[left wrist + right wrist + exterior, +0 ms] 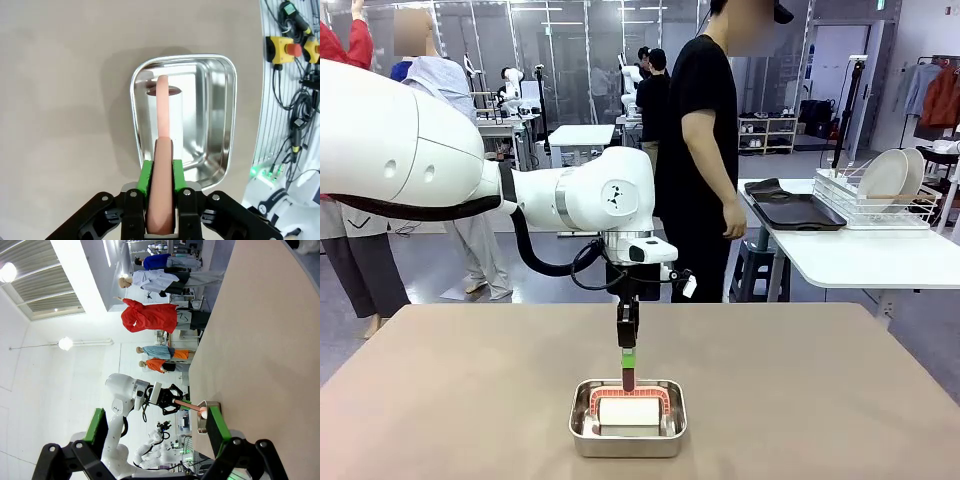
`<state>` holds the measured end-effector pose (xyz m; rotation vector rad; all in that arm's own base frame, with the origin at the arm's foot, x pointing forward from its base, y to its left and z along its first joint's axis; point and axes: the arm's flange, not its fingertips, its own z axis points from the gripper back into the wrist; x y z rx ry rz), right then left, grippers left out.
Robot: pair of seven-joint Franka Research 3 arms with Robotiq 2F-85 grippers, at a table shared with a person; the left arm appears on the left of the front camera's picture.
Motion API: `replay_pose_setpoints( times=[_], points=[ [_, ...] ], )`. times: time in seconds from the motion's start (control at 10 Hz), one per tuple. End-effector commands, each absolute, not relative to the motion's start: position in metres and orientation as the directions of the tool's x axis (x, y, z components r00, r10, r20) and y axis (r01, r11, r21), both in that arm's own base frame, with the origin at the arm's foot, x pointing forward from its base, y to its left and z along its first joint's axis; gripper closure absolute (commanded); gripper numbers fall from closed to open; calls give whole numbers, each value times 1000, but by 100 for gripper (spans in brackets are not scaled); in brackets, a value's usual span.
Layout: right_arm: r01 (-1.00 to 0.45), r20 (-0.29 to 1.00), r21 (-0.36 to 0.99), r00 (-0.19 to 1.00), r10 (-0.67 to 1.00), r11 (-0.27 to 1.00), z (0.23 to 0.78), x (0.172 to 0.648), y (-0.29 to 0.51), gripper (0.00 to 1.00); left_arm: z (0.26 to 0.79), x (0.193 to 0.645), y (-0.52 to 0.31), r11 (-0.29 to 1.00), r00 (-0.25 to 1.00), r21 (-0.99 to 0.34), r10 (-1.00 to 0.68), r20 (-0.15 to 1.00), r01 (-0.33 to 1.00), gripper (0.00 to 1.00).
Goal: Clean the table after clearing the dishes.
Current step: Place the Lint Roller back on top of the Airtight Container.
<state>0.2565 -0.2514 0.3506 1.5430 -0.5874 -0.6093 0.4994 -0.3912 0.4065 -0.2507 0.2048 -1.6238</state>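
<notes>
1. In the front view the left gripper [628,352] hangs at centre frame, pointing straight down over a steel tin [627,440] that sits on the table [440,400] at lower centre.
2. Its jaws are clamped tight on the pink handle [628,377] of a lint-type roller; the green pads press both sides of the handle.
3. The left wrist view shows the same grip from above: green fingers [145,177] pinch the handle [162,170], which runs up the middle of the frame to the white roll [162,117].
4. The white roll [628,411] lies inside the tin [220,125], close to the wall nearest the picture's left in the wrist view; whether it rests on the bottom cannot be told.
5. The right gripper [157,432] rises from the bottom edge of the right wrist view with its jaws spread wide and nothing between them; the table [265,330] fills the right side of that frame.
6. The beige table top takes up the lower half of the front view.
7. At right in the front view a white side table [860,255] carries dark trays [790,208] and a wire rack with white plates [892,175].
8. A person in black [700,150] stands beyond the table at upper centre, beside the side table.
</notes>
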Motion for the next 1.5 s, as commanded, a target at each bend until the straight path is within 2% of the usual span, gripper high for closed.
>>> replay_pose_setpoints(
  times=[0.0,0.3,0.6,0.7,0.8,0.9,1.4],
  points=[
    [-14,-26,998,728,-685,-53,353,252,-248,0,391,508,-384,-36,-50,-312,-998,-37,949,79],
    [-14,-26,998,728,-685,-53,353,252,-248,0,384,513,-384,-35,-40,-286,-999,-11,957,79],
    [-14,-26,998,728,-685,-53,353,252,-248,0,390,512,-379,-18,-19,-266,-1000,2,964,35],
    [-14,-26,998,728,-685,-53,353,252,-248,0,392,511,-378,-22,-20,-263,-1000,10,964,17],
    [-14,-26,998,728,-685,-53,353,252,-248,0,395,511,-376,-26,-21,-256,-999,25,966,5],
    [-14,-26,998,728,-685,-53,353,252,-248,0,400,511,-375,-29,-21,-242,-999,36,970,0],
    [-14,-26,998,728,-685,-53,353,252,-248,0,413,515,-362,5,22,-203,-996,86,979,0]
  ],
)
